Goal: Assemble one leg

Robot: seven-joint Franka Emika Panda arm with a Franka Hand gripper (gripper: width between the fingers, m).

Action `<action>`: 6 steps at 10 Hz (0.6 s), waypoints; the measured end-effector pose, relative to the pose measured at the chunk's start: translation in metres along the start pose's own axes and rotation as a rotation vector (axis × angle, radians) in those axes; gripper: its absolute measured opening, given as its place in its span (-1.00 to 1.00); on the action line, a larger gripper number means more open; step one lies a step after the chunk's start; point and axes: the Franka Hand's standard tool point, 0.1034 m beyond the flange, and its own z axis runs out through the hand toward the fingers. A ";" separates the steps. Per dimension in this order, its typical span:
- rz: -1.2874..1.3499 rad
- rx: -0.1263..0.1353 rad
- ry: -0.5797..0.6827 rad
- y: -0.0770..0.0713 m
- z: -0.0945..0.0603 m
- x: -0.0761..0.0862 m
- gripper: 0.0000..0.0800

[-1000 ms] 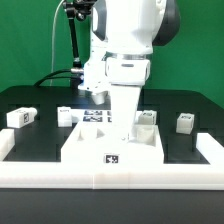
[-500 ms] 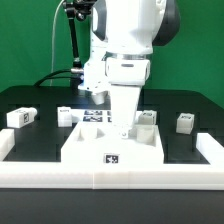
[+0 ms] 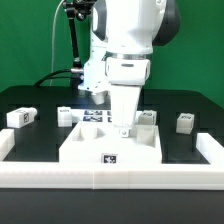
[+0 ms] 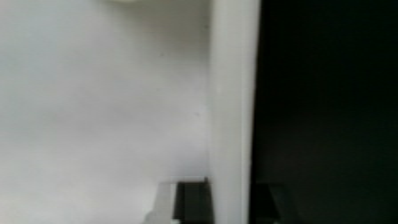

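Note:
A large flat white rimmed panel (image 3: 90, 146) with a tag on its front edge lies at the front centre of the black table. My gripper (image 3: 122, 130) points straight down at the panel's far right part. In the wrist view the gripper (image 4: 231, 196) has one dark finger (image 4: 192, 205) on each side of the panel's raised edge (image 4: 233, 100) and is shut on it. Small white legs with tags lie apart from the gripper: two at the exterior view's left (image 3: 22, 117) (image 3: 65, 117) and two at the right (image 3: 147, 118) (image 3: 185, 123).
The marker board (image 3: 97, 116) lies behind the panel, partly hidden by the arm. A low white wall (image 3: 150, 180) runs along the table's front and up both sides. A black stand with cables rises at the back left (image 3: 72, 40).
The panel has slid slightly toward the exterior view's left with the gripper on it. The legs have not moved.

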 end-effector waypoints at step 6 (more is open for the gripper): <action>-0.151 -0.018 -0.018 0.003 0.000 0.036 -0.86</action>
